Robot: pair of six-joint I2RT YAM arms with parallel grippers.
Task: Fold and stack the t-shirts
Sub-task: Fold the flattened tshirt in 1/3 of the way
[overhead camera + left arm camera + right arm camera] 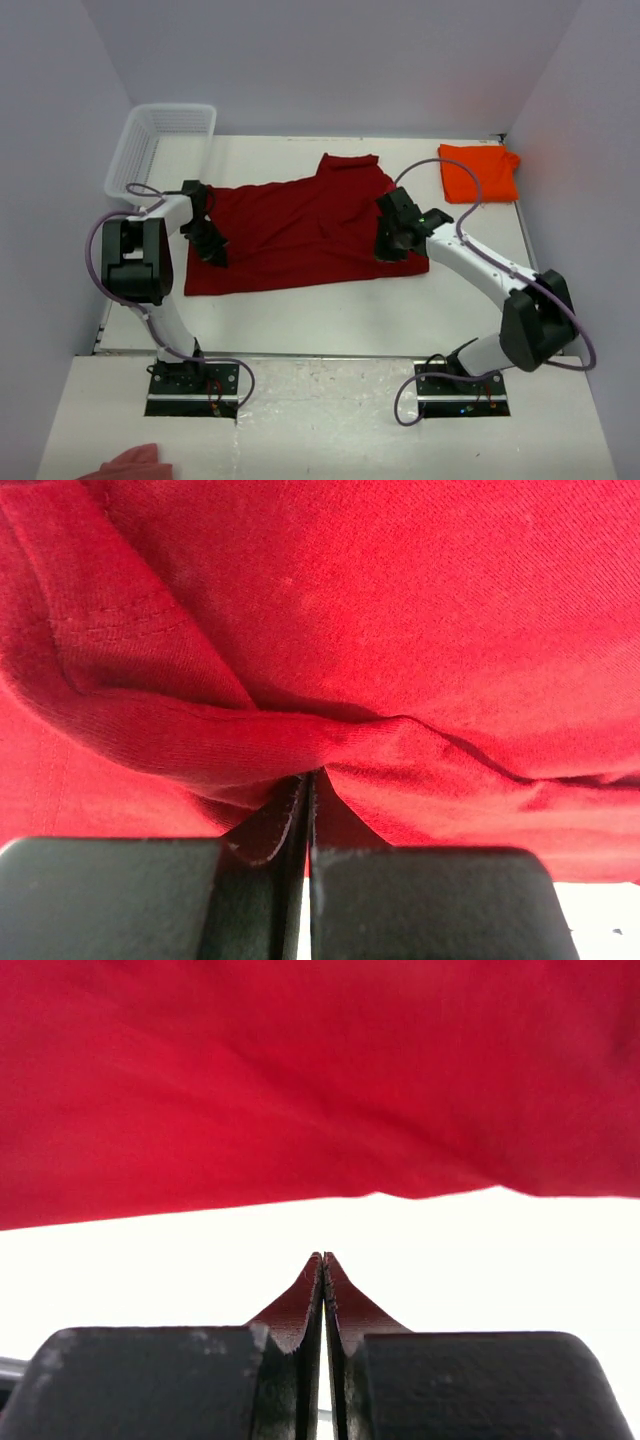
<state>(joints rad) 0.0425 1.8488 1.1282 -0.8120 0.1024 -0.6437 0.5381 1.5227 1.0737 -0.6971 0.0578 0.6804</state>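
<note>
The crimson shirt (pixel 300 228) lies spread on the desk (pixel 330 310), with one hand near each end of it. The left hand (pixel 306 778) is fully closed, and a ridge of red cloth gathers right at its fingertips. Creases run into the tips, so I judge it has a pinch of cloth a little inside the shirt's edge. A stitched hem shows just beyond the tips and to their left. The right hand (pixel 323 1256) is also pressed fully closed, but it holds nothing. Bare desk shows just ahead of its tips, and the shirt's edge lies further ahead, apart from them. The orange shirt (pixel 480 172) sits already folded, well off to the right hand's outer side, touching neither hand.

The step looks like the first fold of the crimson shirt, and it seems barely begun. To do it well, the right hand needs to open and move forward until the cloth edge sits between its fingers. It should close firmly before anything lifts. Both hands should then rise together and travel at one pace, keeping the cloth between them lightly taut so the fold line comes out straight. The left pinch looks shallow, so a hard pull could slip it free. Lifting with only one end held would drag and skew the shirt.
</note>
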